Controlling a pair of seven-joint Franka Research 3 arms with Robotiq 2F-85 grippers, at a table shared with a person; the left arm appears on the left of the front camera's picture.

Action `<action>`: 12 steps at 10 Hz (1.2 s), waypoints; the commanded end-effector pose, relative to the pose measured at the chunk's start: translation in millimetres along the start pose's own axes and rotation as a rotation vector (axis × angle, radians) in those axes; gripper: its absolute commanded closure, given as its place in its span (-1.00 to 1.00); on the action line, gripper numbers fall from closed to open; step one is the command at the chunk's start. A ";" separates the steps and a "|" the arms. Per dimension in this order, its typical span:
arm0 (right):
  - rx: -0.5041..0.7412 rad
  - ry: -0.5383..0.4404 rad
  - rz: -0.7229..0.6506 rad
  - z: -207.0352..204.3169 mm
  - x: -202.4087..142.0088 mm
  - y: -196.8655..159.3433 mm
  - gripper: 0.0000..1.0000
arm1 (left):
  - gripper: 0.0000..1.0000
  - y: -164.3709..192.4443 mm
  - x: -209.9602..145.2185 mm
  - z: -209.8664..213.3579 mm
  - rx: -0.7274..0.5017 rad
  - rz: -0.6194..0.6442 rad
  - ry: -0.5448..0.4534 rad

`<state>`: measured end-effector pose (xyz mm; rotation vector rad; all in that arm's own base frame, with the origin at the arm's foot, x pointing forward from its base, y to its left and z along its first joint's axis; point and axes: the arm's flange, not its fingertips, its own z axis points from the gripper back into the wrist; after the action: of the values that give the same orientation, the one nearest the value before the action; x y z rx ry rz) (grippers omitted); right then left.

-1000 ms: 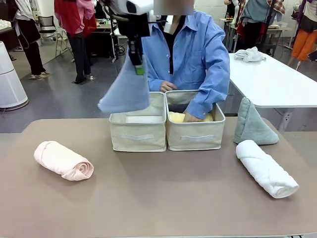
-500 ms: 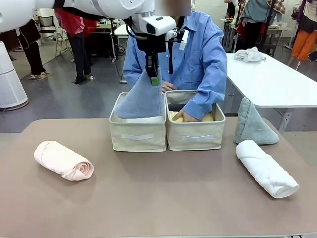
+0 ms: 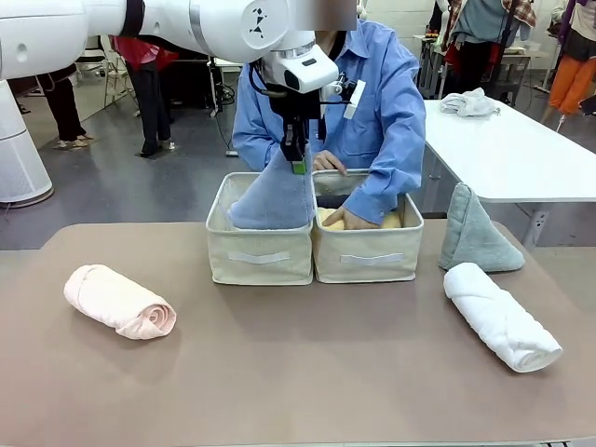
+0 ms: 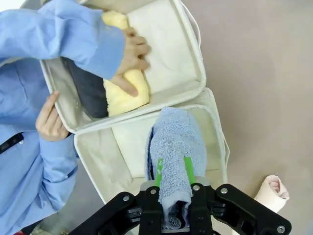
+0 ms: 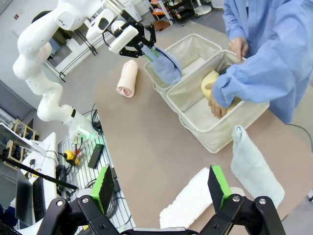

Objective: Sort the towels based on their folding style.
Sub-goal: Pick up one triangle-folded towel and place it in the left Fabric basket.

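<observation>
Pale blue cone towel [image 3: 275, 194] hangs tip-up from the left jaws, which are clamped on its peak, green pads [image 4: 188, 166] pressing either side of the cloth. Its wide base is down inside the left basket [image 3: 259, 256], close to the wall shared with the right basket [image 3: 368, 256]; whether it touches the bottom I cannot tell. 1 second ago it swung high above the left basket, and half a second ago it hung over the left basket with its base at the rim, so it has come across and down.

In the right basket lie the yellow roll [image 4: 124, 93] and the dark grey roll [image 4: 90, 90]. 1 of the person's hands [image 4: 132, 56] presses on the yellow roll as before; the other hand [image 3: 328, 163] still holds the rim.

On the table [image 3: 307, 372] the pink roll [image 3: 119, 301] at the left, the white roll [image 3: 501, 317] at the right and the upright grey-green cone [image 3: 475, 233] just behind it are unmoved.

The right jaws stand wide apart and empty, 1 pad [image 5: 102, 188] at each side, above the table near the white roll.
</observation>
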<state>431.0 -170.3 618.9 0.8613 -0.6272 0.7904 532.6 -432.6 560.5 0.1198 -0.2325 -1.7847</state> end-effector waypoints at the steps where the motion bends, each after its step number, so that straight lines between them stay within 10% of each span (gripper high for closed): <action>1: 0.007 -0.020 0.002 -0.6 0.2 0.6 -1.00 | 0.69 1.3 -5.9 -6.5 0.010 0.002 0.050; 12: 0.007 -0.020 0.002 -0.6 0.2 0.6 -1.00 | 0.69 11.3 -16.6 -69.9 -0.161 0.086 0.027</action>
<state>431.0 -170.3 618.9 0.8613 -0.6272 0.7903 552.0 -421.5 490.0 0.0540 -0.0652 -1.7472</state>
